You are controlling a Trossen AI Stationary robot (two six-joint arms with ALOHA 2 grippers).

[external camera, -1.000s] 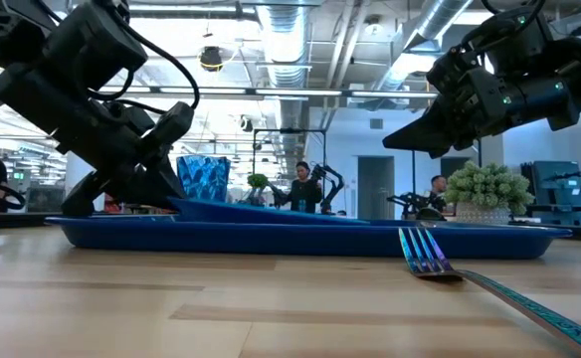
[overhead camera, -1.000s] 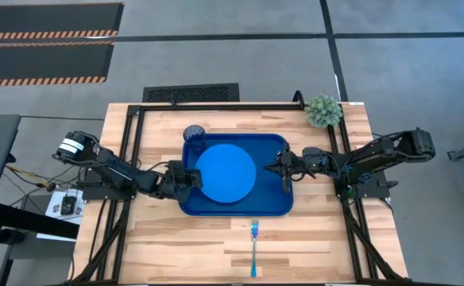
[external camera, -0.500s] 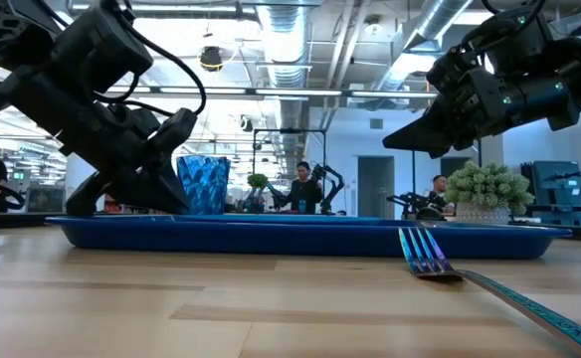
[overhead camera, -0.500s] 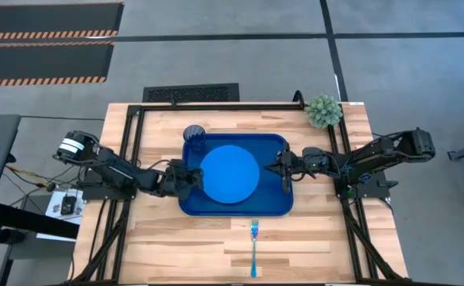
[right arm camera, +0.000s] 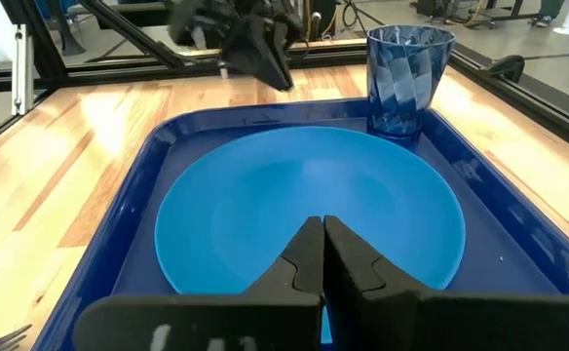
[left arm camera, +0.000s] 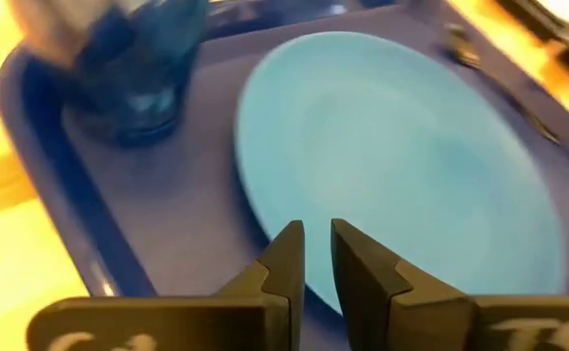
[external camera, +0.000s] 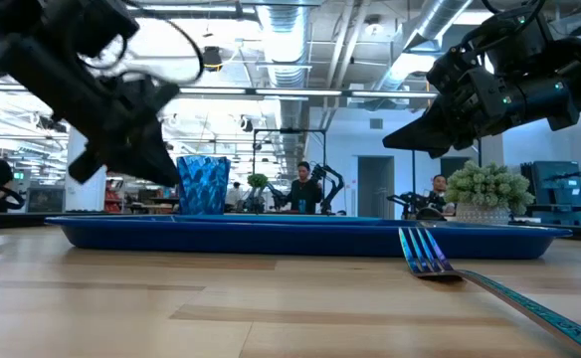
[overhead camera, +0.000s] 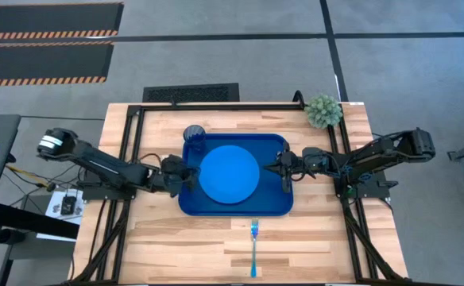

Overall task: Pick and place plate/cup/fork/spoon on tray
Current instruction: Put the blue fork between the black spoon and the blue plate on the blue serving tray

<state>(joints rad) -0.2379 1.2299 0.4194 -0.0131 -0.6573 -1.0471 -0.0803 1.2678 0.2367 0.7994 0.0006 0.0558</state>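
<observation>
The bright blue plate [overhead camera: 229,174] lies flat in the dark-blue tray [overhead camera: 236,208]. The dark-blue cup [overhead camera: 194,136] stands upright in the tray's far left corner. The grey spoon [left arm camera: 504,88] lies in the tray along its right rim. The light-blue fork [overhead camera: 254,246] lies on the table in front of the tray. My left gripper [left arm camera: 319,252] hovers over the tray's left part, just off the plate's left edge, empty, with a narrow gap between its fingers. My right gripper [right arm camera: 322,244] is shut and empty above the tray's right rim.
A small green plant [overhead camera: 324,110] stands at the table's far right corner. A black frame [overhead camera: 216,104] runs along the table's far and side edges. Bare wood lies in front of the tray around the fork.
The plate's left edge, which was raised off the tray, has come down, and the plate now lies flat, a little farther right. My left gripper has risen, clear of the plate.
</observation>
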